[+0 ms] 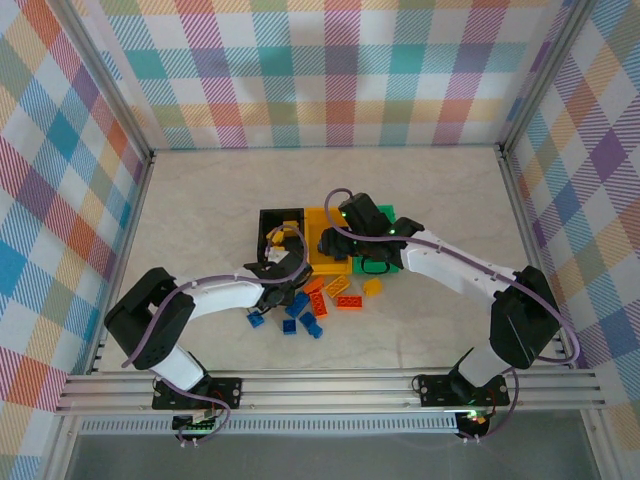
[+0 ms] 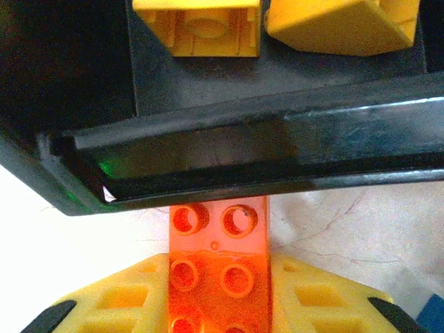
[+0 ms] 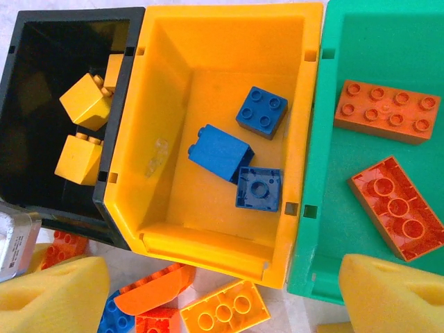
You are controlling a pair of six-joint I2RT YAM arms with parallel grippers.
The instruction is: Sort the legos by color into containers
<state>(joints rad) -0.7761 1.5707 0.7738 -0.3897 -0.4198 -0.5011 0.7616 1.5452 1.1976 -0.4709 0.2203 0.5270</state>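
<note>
Overhead, the left arm (image 1: 215, 295) comes in from the near left, and the left gripper (image 1: 277, 287) sits low at the near wall of the black bin (image 1: 268, 235). It is at the left edge of a scatter of loose legos (image 1: 312, 305) in blue, orange and yellow on the pale table (image 1: 200, 210). From above I cannot tell what its jaws hold. The left wrist camera settles it: the two yellow foam pads (image 2: 118, 302) press against the long sides of an orange-red brick (image 2: 218, 267). The brick is studs up, and its far end meets the lower edge of the black bin's near wall. Past that rim, yellow bricks (image 2: 198, 28) lie on the bin floor, one with its hollow underside facing the camera.

The three bins stand in a row, wall against wall: black on the left, the yellow bin (image 1: 315, 220) in the middle, the green bin (image 1: 383, 212) on the right. In the top view the right arm (image 1: 460, 268) reaches over them, and the right gripper (image 1: 340, 243) hovers above the yellow bin, covering much of its inside.

The right wrist camera looks straight down and shows that inside. Three blue bricks (image 3: 220, 152) lie in the yellow bin, yellow ones in the black bin, and two orange-red bricks (image 3: 385, 111) in the green bin. Its own pads sit at the two lower corners of that view, spread wide with nothing gripped. Between them, loose pieces lie on the table just outside the bins' near walls.
</note>
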